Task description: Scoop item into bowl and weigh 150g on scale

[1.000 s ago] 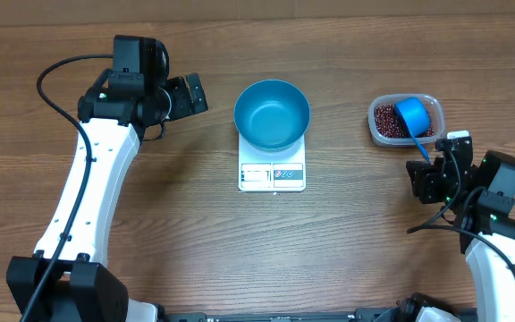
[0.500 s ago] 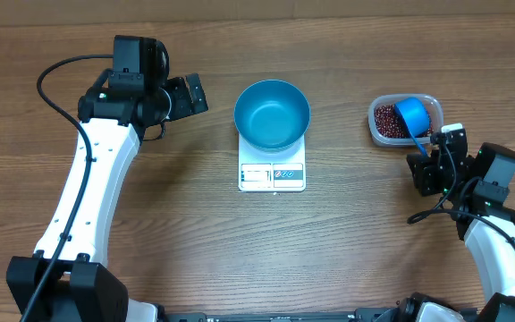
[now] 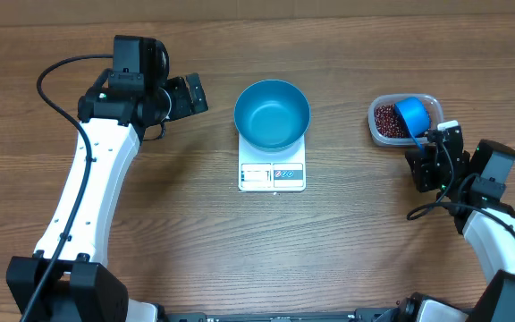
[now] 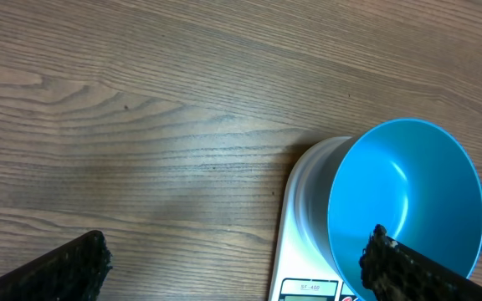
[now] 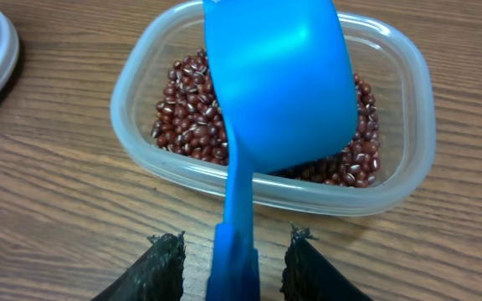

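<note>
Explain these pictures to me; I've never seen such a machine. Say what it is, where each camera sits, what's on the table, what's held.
These are two robot arms at a table, each ending in a two-finger gripper. The wide picture looks down from above; the other two come from cameras on the wrists, so the dark shapes at the bottom are fingers. On the table stands a white scale carrying an empty blue bowl; to its right, a clear tub of red-brown beans with a blue scoop resting in it. The left gripper is open and empty. The right gripper straddles the scoop's handle with gaps either side, holding nothing yet.
</note>
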Controlling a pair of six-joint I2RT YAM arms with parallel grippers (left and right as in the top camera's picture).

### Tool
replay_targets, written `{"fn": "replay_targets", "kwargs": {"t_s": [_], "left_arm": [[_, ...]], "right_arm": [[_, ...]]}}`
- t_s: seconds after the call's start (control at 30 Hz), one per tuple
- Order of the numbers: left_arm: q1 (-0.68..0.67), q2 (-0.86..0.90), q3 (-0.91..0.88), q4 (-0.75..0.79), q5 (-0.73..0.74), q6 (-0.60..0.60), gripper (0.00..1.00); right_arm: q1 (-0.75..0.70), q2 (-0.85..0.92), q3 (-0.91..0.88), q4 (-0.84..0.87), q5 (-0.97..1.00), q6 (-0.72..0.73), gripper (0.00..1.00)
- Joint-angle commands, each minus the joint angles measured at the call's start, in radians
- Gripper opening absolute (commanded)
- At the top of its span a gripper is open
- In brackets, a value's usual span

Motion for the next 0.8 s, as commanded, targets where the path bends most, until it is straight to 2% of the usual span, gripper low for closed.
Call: {"fn": "replay_targets", "kwargs": {"t_s": [0.0,0.13,0.4,0.57,0.7,0.77], "left_arm": [[0.002,-0.013,0.018,0.0,-0.006,0.026,1.0],[0.002,-0.013,0.018,0.0,-0.006,0.026,0.99],[0.002,-0.013,0.018,0.001,-0.006,0.026,1.0],[0.002,-0.013,0.018,0.001,-0.006,0.026,0.99],[0.002,-0.013,0.018,0.001,-0.006,0.026,0.99],[0.002,-0.013,0.018,0.0,-0.006,0.026,1.0]], "right_arm": [[-0.005,0.027,-0.001,0.043,-0.016,-0.007,0.39],[-0.005,0.027,-0.001,0.064,-0.016,-0.007,0.38],[-0.005,0.027,-0.001,0.071,-0.049,-0.007,0.22],[-0.005,0.027,-0.001,0.084,-0.05,-0.006,0.18],[-0.005,0.027,-0.001,0.083,-0.05,-0.006,0.07],[-0.005,0.027,-0.001,0.085,-0.05,-0.006,0.06]]}}
